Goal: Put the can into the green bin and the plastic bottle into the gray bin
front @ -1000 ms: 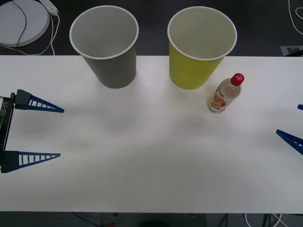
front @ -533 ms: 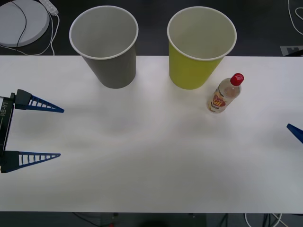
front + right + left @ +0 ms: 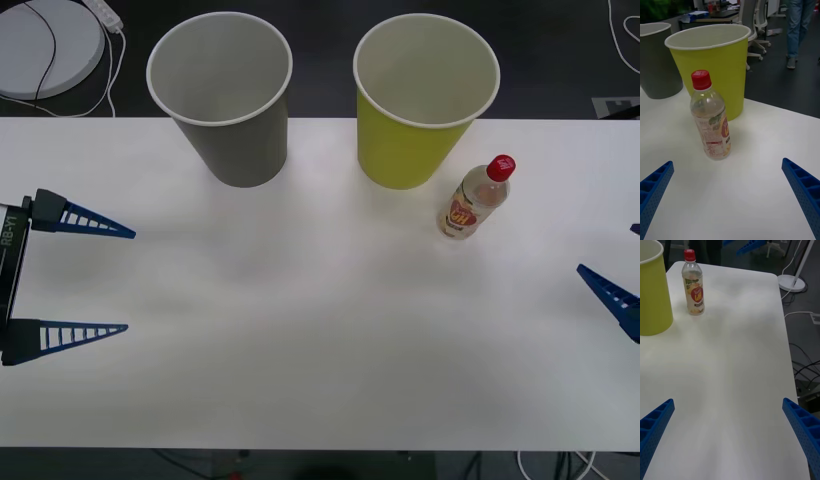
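You had a matt, smooth white table [image 3: 320, 340] under two paper-looking bins, the gray bin [image 3: 225, 95] and green bin [image 3: 420, 100], both matt. The plastic bottle [image 3: 710, 116] was clear and glossy, its label printed.

The plastic bottle [image 3: 476, 198] stands upright just beside the green bin [image 3: 415, 150]; the gray bin [image 3: 232, 140] stands apart.

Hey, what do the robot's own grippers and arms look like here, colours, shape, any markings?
The left gripper has two blue, ribbed fingers, each a long wedge with a lattice of open cells tapering to a point. They mount on a black body bearing white "RB-Y1" lettering. The right gripper has the same blue latticed wedge fingers, their faces dotted with small holes.
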Available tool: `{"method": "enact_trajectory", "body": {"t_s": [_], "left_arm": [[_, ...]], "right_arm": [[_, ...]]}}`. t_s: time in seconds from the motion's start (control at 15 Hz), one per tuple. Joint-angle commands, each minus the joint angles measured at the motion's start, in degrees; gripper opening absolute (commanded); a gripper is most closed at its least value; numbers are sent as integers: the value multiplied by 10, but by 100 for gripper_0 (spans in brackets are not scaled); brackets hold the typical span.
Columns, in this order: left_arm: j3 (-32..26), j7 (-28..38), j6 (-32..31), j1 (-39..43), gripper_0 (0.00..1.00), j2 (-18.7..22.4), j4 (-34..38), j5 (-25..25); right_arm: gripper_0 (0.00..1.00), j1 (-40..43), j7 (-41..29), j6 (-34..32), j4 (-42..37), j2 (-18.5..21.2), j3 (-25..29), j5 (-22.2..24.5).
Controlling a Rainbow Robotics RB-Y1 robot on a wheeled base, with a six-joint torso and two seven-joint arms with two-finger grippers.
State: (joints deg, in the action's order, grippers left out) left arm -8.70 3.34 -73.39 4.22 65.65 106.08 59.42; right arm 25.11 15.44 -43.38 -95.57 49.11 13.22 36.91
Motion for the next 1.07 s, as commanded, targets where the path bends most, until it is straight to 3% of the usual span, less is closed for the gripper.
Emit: {"method": "enact_trajectory", "body": {"t_s": [0.07, 0.53, 0.73, 1.07], "left_arm": [[0, 0, 0, 0, 100, 0, 0, 0], [0, 0, 0, 0, 100, 0, 0, 0], [0, 0, 0, 0, 100, 0, 0, 0], [0, 0, 0, 0, 100, 0, 0, 0]], "right_arm": [[100, -21, 4, 0, 13, -3, -22, 1], [100, -115, 14, 5, 73, -22, -74, 44], [100, -140, 12, 11, 73, -44, -82, 90], [100, -169, 13, 36, 75, -55, -119, 104]]}}
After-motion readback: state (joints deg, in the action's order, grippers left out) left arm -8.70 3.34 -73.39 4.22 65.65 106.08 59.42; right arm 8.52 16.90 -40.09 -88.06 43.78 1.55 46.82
